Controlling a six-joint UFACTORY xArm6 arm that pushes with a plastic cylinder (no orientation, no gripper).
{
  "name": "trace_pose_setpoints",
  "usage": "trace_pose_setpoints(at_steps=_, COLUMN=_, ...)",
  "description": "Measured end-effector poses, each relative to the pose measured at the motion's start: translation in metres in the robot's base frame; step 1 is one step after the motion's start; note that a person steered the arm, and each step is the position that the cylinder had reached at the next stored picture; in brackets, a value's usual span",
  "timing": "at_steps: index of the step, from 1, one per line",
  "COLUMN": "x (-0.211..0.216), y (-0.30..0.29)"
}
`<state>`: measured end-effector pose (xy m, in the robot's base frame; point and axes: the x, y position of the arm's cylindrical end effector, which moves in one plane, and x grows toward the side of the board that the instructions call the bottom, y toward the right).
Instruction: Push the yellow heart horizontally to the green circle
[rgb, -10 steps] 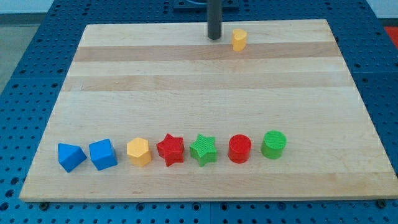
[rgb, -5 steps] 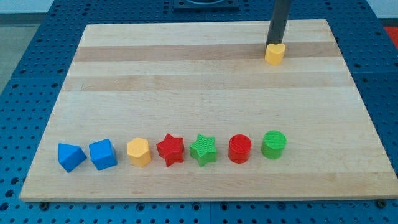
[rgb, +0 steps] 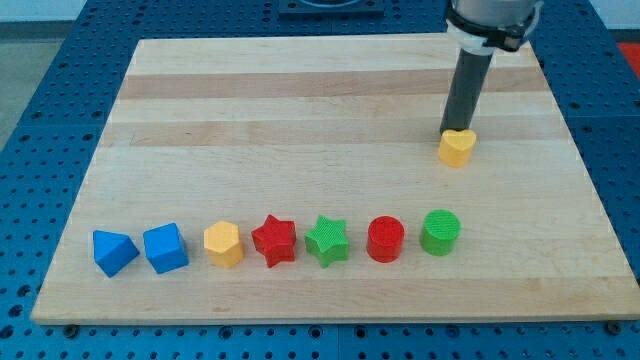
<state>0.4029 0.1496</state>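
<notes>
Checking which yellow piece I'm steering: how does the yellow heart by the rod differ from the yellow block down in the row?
The yellow heart sits alone toward the view's right, with my tip against its upper side; the yellow hexagon sits untouched in the bottom row between the blue cube and red star. The heart looks smaller and notched, the hexagon flat-sided. Both are yellow.

The counter (rgb: 300, 130), filling most of the frame, is pale wood in lengthwise planks with visible grain and a smooth, satin finish; around it lies a blue matt plate (rgb: 40, 110) pierced with rows of holes. The yellow heart (rgb: 457, 148), green circle (rgb: 440, 231) and red star (rgb: 274, 240) look like matt plastic with smooth, plain surfaces. The dark rod (rgb: 467, 88), upper right, appears smooth and matt.
</notes>
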Motion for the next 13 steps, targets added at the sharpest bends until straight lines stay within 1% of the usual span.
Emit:
trace_pose_setpoints(at_steps=3, x=0.063, y=0.0)
trace_pose_setpoints(at_steps=6, x=0.069, y=-0.005)
trace_pose_setpoints(at_steps=9, x=0.072, y=-0.037)
trace_pose_setpoints(at_steps=11, x=0.086, y=-0.034)
trace_pose_setpoints(at_steps=13, x=0.086, y=-0.017)
